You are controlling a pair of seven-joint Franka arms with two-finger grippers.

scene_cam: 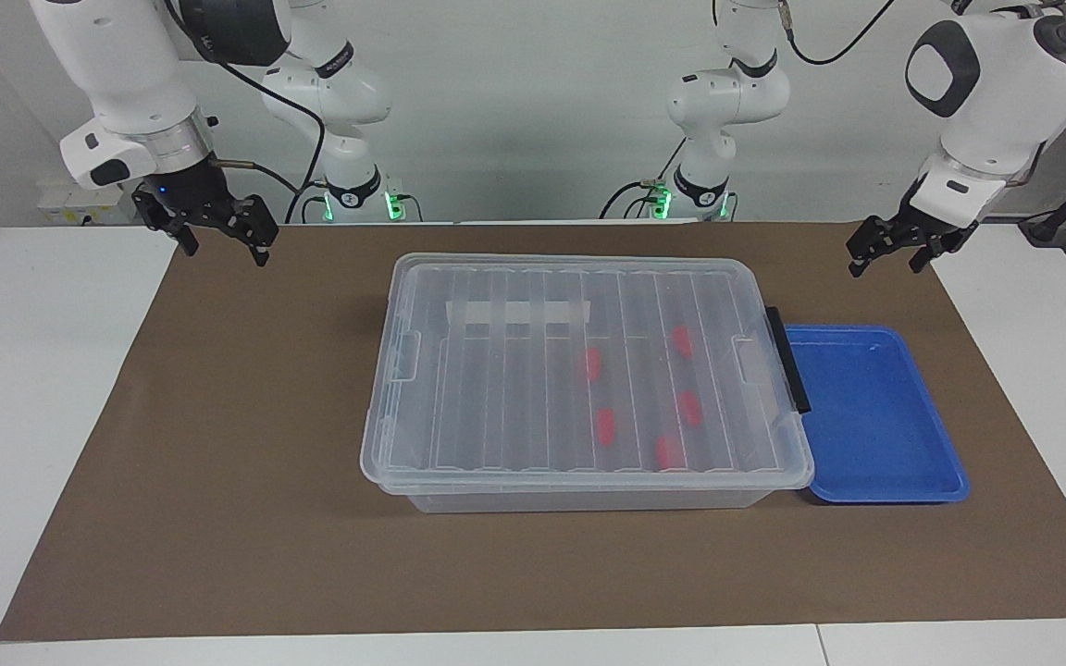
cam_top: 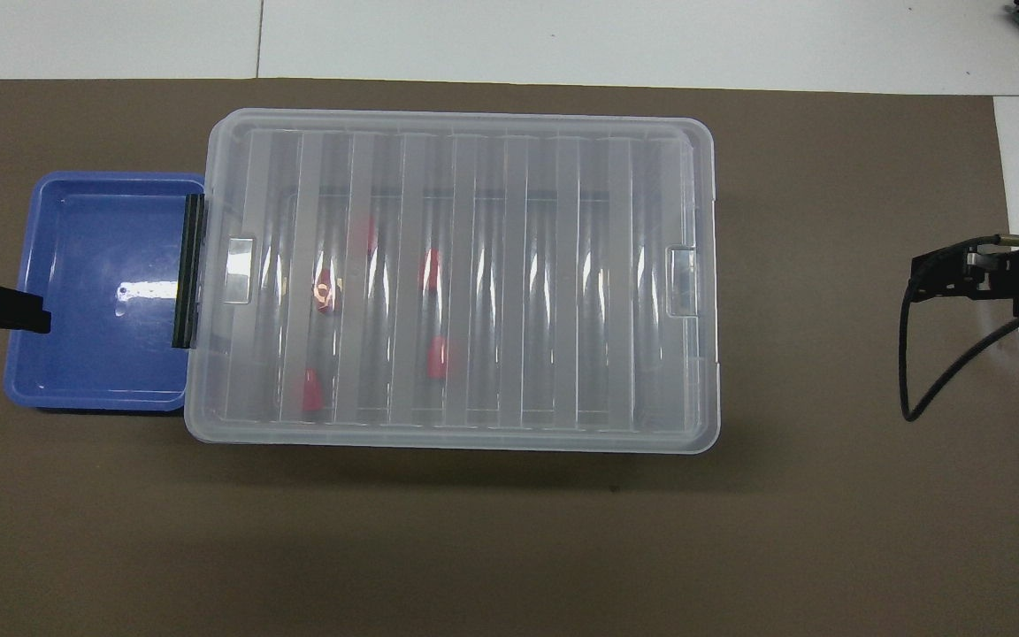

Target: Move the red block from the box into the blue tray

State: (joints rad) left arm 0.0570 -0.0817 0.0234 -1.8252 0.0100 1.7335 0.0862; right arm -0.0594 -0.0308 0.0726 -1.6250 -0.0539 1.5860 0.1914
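Five red blocks (scene_cam: 593,363) under lid (scene_cam: 514,370).

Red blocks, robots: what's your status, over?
Left gripper and right gripper raised at their ends of the table, waiting. Red blocks inside the box. Lid on, in the way. Blue tray beside it.
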